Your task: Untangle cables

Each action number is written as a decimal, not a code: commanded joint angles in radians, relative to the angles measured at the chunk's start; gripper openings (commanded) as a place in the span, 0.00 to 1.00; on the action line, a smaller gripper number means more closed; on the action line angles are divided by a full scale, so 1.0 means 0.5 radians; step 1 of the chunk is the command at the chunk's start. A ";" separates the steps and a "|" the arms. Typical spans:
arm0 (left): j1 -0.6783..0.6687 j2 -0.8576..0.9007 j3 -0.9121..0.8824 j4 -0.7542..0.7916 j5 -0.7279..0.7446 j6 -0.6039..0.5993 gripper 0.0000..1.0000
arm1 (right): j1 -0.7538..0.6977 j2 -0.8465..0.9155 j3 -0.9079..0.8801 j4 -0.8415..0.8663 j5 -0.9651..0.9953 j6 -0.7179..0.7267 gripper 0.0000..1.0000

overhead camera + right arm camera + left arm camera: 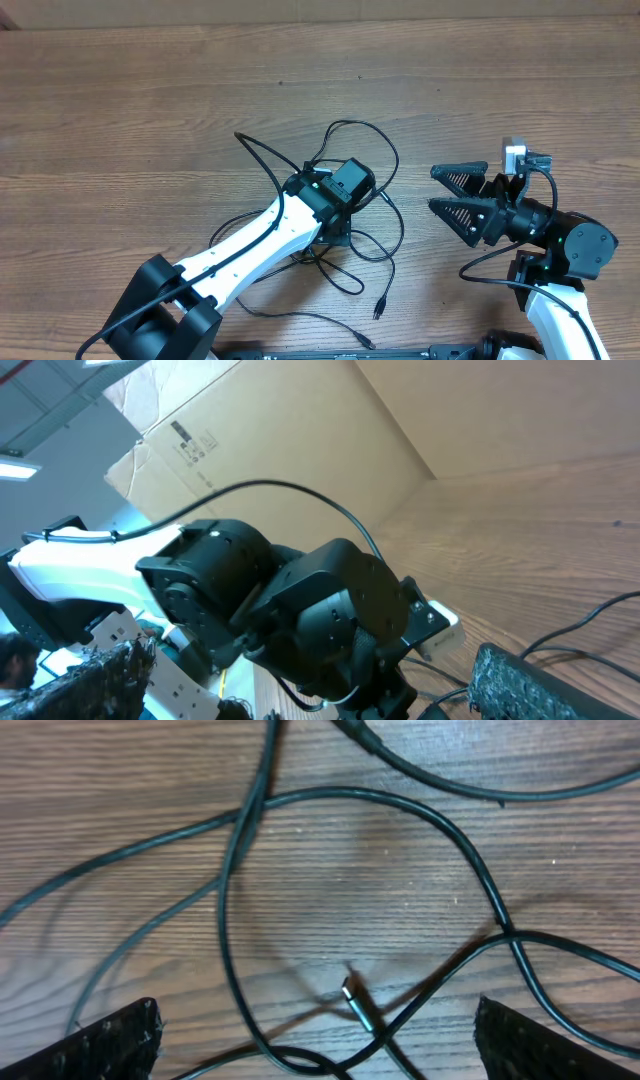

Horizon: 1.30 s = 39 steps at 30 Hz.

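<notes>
Cables (347, 243) in loose tangled loops mid-table (140, 100), under and around left wrist. Left gripper (325, 1042) spread wide, pointing down over crossing strands. Silver-tipped plug (358, 1005) lies between its fingers, nothing pinched. Right gripper (434, 190) spread, empty, right of loops, apart from them.

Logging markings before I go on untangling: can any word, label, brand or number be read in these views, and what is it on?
Cardboard box, right wrist view: a label with dark print, too blurred to read.
Cables and table: no writing visible in any view.
</notes>
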 commanded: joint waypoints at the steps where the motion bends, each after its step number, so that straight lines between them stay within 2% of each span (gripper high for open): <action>1: 0.061 -0.062 -0.138 0.145 0.160 0.156 1.00 | -0.052 -0.003 0.014 -0.033 -0.045 -0.013 1.00; 9: 0.137 -0.176 -0.401 0.396 0.418 0.244 1.00 | -0.086 -0.003 0.014 -0.096 -0.053 -0.031 1.00; 14: 0.138 -0.176 -0.547 0.510 0.417 0.180 1.00 | -0.086 -0.003 0.014 -0.096 -0.064 -0.052 1.00; 26: 0.193 -0.175 -0.565 0.571 0.393 0.074 1.00 | -0.086 -0.003 0.014 -0.111 -0.068 -0.060 1.00; 36: 0.192 -0.175 -0.581 0.600 0.397 0.037 0.87 | -0.086 -0.003 0.014 -0.111 -0.074 -0.060 1.00; 39: 0.192 -0.175 -0.611 0.606 0.339 -0.069 0.85 | -0.086 -0.003 0.014 -0.111 -0.075 -0.060 1.00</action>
